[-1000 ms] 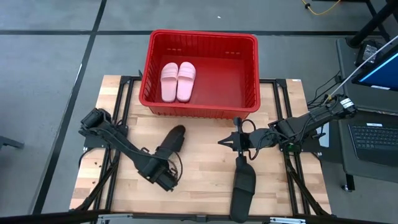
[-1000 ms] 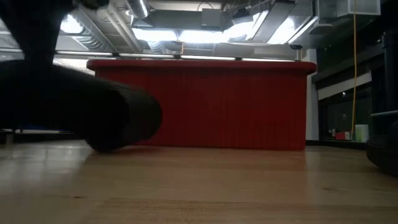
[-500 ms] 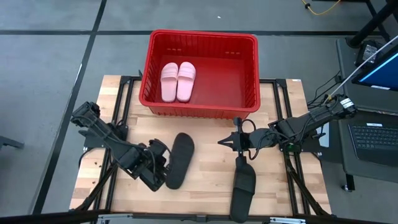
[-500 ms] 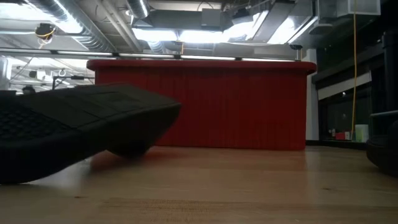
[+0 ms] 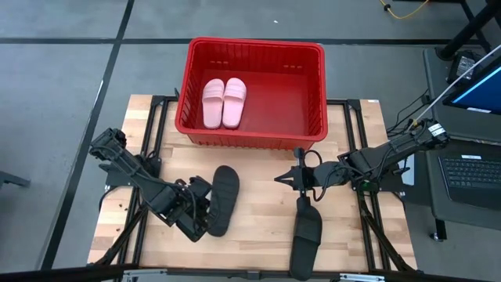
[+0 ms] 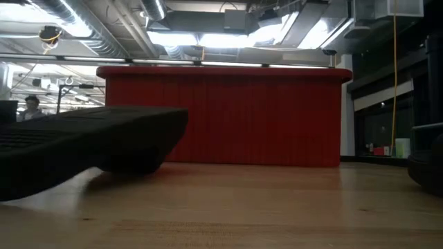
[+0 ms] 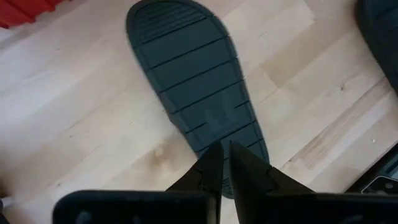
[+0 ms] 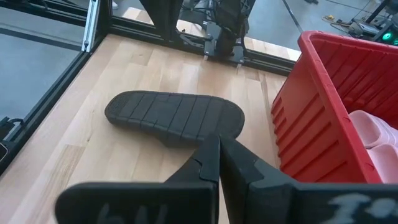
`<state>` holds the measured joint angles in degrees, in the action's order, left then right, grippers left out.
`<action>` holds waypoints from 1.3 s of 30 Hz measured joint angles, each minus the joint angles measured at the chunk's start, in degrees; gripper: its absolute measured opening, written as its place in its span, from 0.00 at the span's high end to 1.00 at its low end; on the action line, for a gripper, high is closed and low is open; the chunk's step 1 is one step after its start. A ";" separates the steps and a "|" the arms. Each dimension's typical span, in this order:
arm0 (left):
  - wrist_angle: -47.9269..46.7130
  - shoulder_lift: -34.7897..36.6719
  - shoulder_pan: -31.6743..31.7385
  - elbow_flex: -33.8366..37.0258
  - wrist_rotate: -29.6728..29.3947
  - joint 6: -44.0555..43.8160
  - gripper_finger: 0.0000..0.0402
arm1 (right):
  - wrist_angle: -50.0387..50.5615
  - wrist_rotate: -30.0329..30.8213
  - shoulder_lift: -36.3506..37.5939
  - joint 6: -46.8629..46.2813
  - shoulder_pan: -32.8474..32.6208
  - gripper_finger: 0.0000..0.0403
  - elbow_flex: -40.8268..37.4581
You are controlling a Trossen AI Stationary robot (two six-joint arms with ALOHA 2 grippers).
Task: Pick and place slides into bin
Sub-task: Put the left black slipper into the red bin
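Slides: two pink ones point(image 5: 224, 103) sit in the red bin point(image 5: 252, 134), one black slide point(image 5: 220, 200) lies sole-up with its end hidden under the pinched-shut left gripper point(image 5: 202, 222), and another (partly cut off) point(image 5: 305, 235) lies near the closed, empty right gripper point(image 5: 280, 178).

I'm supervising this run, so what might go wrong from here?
The black slide by the left gripper lies sole-up, so its strap is underneath and hard to grab. The closed jaws hover well above its heel end; a push might just slide it. The other black slide overhangs the table's near edge and might fall.
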<state>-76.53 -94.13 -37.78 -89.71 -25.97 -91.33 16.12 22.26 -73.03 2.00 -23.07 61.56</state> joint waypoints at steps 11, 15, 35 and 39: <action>0.09 -0.02 0.00 0.00 -0.03 -2.85 0.68 | 0.09 -0.01 0.00 0.08 0.01 0.98 0.00; 0.09 -0.02 0.00 0.00 -0.03 -4.44 0.59 | 0.09 -0.02 0.00 0.02 0.00 0.98 0.00; 3.56 -0.04 -1.95 0.00 0.58 0.42 0.51 | 2.37 -0.07 -0.01 0.00 -0.07 0.98 0.00; 3.56 -0.04 -3.86 0.00 -5.37 -1.57 0.51 | 2.26 -2.00 0.00 -0.29 -0.04 0.98 0.00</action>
<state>-72.97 -94.17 -41.64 -89.71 -31.33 -92.90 18.38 20.26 -73.03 1.71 -23.11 61.56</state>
